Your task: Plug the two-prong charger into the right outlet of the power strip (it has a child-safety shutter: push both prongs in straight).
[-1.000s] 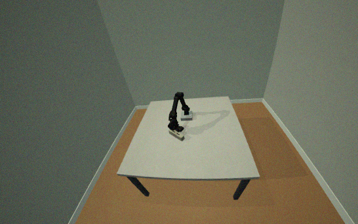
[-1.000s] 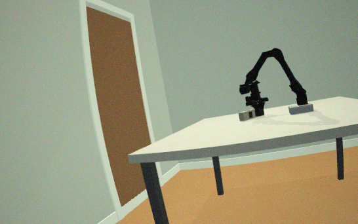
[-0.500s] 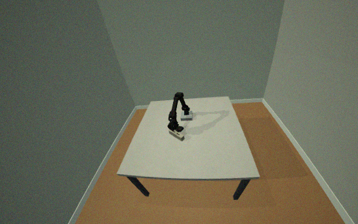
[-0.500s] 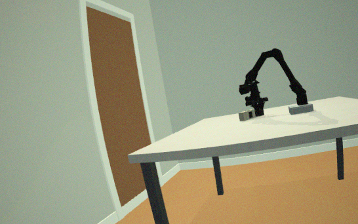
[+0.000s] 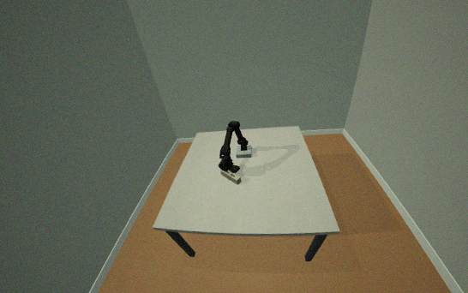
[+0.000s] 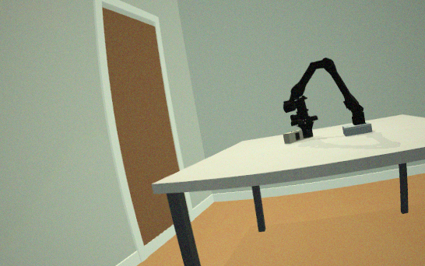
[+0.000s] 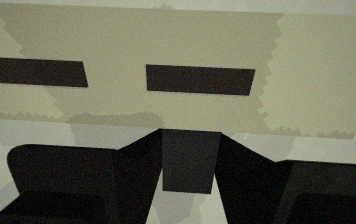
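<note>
My gripper [image 5: 227, 166] [image 6: 305, 130] [image 7: 188, 133] points down at the beige power strip [image 5: 233, 176] [image 6: 292, 137] [image 7: 305, 75] and is shut on the dark two-prong charger [image 7: 189, 160]. In the wrist view the strip's face fills most of the upper part of the frame. It shows two dark slots, one on the right [image 7: 200, 80] and one at the left edge [image 7: 42, 72]. The charger's front end sits just below the right slot, very close to the strip. Its prongs do not show. In the top and exterior views the charger is too small to make out.
The strip lies on a white table [image 5: 266, 201] [image 6: 272, 163], left of the middle. The arm's grey base block [image 5: 243, 152] [image 6: 356, 129] stands behind it. A brown door [image 6: 136, 124] is in the left wall.
</note>
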Tool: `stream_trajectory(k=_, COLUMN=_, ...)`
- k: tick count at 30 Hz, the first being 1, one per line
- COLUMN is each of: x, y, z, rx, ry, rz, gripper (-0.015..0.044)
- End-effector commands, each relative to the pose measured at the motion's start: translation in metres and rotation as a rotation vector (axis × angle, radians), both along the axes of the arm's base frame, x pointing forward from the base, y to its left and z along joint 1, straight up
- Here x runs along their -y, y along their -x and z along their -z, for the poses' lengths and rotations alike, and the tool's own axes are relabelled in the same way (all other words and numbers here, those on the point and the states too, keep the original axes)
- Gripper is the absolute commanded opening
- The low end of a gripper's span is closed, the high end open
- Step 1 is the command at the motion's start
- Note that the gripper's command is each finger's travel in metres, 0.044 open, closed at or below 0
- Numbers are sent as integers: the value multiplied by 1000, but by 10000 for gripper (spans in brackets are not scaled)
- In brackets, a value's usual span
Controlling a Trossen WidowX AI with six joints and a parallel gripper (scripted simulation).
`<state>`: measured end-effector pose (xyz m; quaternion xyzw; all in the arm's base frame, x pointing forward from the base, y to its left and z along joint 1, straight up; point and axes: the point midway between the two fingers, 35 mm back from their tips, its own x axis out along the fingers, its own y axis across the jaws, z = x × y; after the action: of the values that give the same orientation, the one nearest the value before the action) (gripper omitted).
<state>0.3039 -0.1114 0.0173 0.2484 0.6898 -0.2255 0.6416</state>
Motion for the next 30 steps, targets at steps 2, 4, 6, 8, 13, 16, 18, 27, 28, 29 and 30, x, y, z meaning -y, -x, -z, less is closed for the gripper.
stream_trajectory(k=2, x=9, y=-10, z=0, rx=31, ry=25, rz=2, gripper=0)
stream_trajectory(k=4, x=9, y=-10, z=0, rx=31, ry=25, rz=2, gripper=0)
stream_trajectory(k=6, x=9, y=-10, z=0, rx=31, ry=25, rz=2, gripper=0)
stream_trajectory(k=8, x=9, y=-10, z=0, rx=31, ry=25, rz=2, gripper=0)
stream_trajectory(k=13, x=8, y=-10, z=0, rx=31, ry=25, rz=2, gripper=0)
stream_trajectory(k=16, x=8, y=-9, z=0, rx=31, ry=25, rz=2, gripper=0)
stream_trajectory(k=18, x=8, y=-9, z=0, rx=31, ry=25, rz=2, gripper=0)
stream_trajectory(k=27, x=7, y=-8, z=0, rx=31, ry=25, rz=2, gripper=0)
stream_trajectory(k=28, x=7, y=-8, z=0, rx=31, ry=25, rz=2, gripper=0)
stream_trajectory(k=29, x=7, y=-8, z=0, rx=31, ry=25, rz=2, gripper=0)
stream_trajectory(k=30, x=7, y=-8, z=0, rx=31, ry=25, rz=2, gripper=0)
